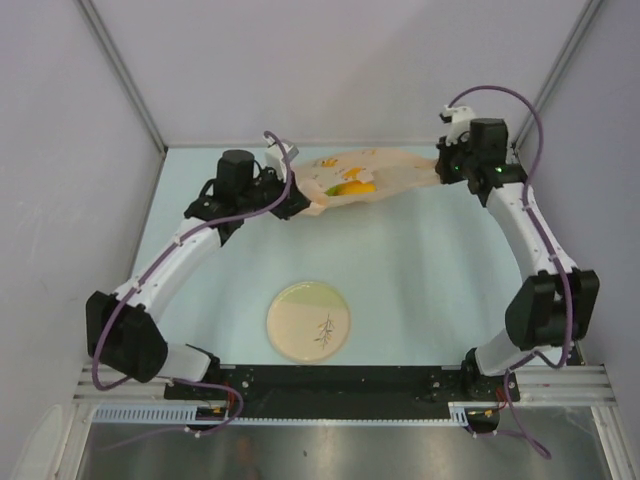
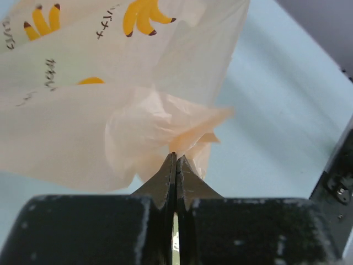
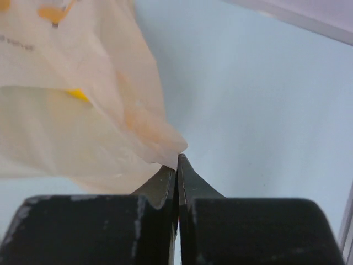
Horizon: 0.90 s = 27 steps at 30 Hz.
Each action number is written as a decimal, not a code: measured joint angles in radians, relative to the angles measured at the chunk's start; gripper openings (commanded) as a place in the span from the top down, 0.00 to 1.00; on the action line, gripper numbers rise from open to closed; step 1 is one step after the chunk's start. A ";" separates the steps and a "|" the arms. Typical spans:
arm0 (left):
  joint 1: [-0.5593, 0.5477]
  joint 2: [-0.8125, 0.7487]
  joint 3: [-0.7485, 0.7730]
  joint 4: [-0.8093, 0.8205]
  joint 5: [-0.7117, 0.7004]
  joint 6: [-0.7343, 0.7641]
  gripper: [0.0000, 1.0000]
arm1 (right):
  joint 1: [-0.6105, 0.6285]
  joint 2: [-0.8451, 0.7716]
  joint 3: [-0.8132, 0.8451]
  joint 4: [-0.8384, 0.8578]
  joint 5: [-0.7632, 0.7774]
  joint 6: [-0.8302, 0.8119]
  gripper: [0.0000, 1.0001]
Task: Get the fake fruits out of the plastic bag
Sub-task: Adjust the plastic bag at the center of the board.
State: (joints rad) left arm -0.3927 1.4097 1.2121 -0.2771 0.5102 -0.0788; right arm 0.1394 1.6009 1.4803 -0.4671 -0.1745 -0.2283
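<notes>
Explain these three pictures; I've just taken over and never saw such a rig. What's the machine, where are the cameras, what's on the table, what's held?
Two robot arms are bolted at the near edge of the table. The wide picture looks down from above and behind them. The other two come from a camera on each wrist, looking along its fingers. The left gripper and the right gripper are each shut on one end of the plastic bag, holding it stretched between them. Yellow and green fake fruits show through it. An empty beige plate lies nearer the arms.
</notes>
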 measured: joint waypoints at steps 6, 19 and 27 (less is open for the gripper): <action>-0.079 -0.085 -0.005 0.040 0.086 0.005 1.00 | -0.024 -0.180 -0.098 0.028 -0.072 0.105 0.48; -0.108 -0.037 -0.004 0.074 0.092 -0.012 1.00 | 0.396 -0.315 -0.140 0.019 -0.122 -0.101 0.28; -0.108 -0.066 -0.004 0.073 0.087 -0.019 1.00 | 0.438 -0.295 -0.140 0.044 -0.127 -0.174 0.72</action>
State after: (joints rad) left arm -0.5007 1.3437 1.2079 -0.2043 0.5968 -0.0975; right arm 0.5770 1.3056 1.3407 -0.4232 -0.3019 -0.4023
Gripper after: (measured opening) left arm 0.005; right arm 0.355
